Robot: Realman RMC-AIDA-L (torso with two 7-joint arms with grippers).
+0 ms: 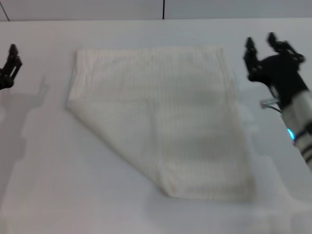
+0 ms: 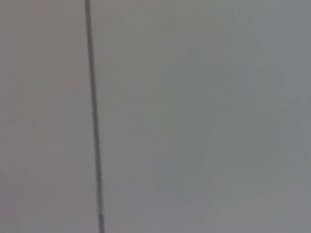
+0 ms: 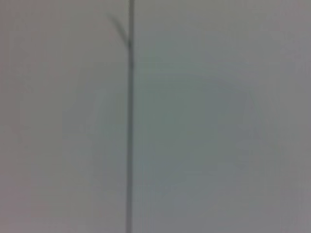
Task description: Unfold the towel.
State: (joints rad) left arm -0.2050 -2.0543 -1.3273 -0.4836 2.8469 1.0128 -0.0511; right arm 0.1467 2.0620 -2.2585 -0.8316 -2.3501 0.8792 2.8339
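Observation:
The cream towel [image 1: 161, 117] lies flat on the white table in the head view, with its near left corner folded over so a diagonal edge runs from the left side to the near middle. My right gripper [image 1: 261, 46] is open and empty, just right of the towel's far right corner, above the table. My left gripper [image 1: 10, 61] sits at the far left edge of the view, well apart from the towel. Both wrist views show only a plain grey surface with a dark seam line.
The white table [image 1: 48, 185] spreads around the towel on all sides. A wall with a dark vertical seam [image 1: 163, 9] stands behind the table's far edge.

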